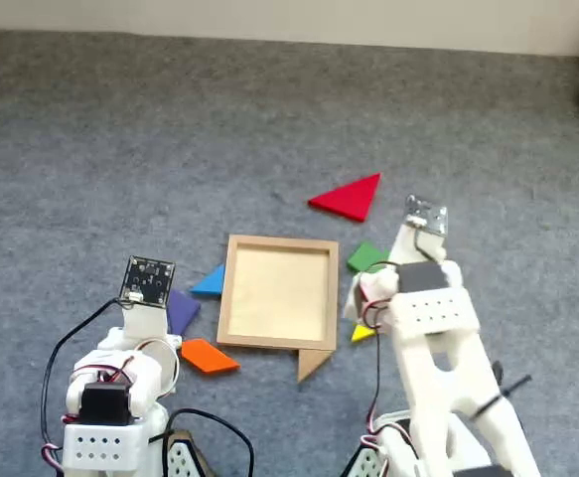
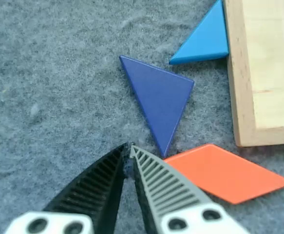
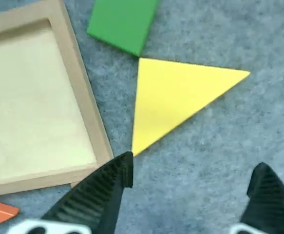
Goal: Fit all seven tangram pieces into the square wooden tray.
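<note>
High view: red triangle (image 1: 349,197) beyond wooden tray (image 1: 281,241)

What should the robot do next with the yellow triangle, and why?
Probably ease the open right pincer forward over the yellow triangle and close on it: the triangle lies just ahead of it, beside the wooden tray, which holds no pieces yet.
</note>
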`<state>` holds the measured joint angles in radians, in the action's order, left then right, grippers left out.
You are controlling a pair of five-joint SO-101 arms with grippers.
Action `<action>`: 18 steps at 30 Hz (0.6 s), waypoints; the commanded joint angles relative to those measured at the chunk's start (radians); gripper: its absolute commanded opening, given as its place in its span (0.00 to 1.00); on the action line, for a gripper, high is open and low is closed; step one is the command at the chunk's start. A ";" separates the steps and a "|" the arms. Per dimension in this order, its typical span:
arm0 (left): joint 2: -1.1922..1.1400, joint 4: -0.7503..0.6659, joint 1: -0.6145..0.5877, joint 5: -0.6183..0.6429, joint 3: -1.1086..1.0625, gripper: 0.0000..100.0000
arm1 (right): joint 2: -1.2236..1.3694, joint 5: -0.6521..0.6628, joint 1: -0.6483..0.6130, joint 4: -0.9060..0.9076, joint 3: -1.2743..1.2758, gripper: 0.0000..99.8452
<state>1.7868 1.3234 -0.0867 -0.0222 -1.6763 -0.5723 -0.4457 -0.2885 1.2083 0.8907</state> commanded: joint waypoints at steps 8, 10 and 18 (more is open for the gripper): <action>0.024 0.003 0.016 0.005 -0.021 0.00 | 0.252 -0.172 -0.050 -0.194 -0.056 0.37; 0.024 0.003 0.016 0.005 -0.021 0.00 | 0.312 -0.176 -0.021 -0.199 -0.059 0.37; 0.024 0.003 0.016 0.005 -0.021 0.00 | 0.453 -0.104 0.196 -0.271 -0.094 0.37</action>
<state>1.7868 1.3234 -0.0867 -0.0222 -1.6763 -0.1350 -0.6022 -0.1826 0.9735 0.8508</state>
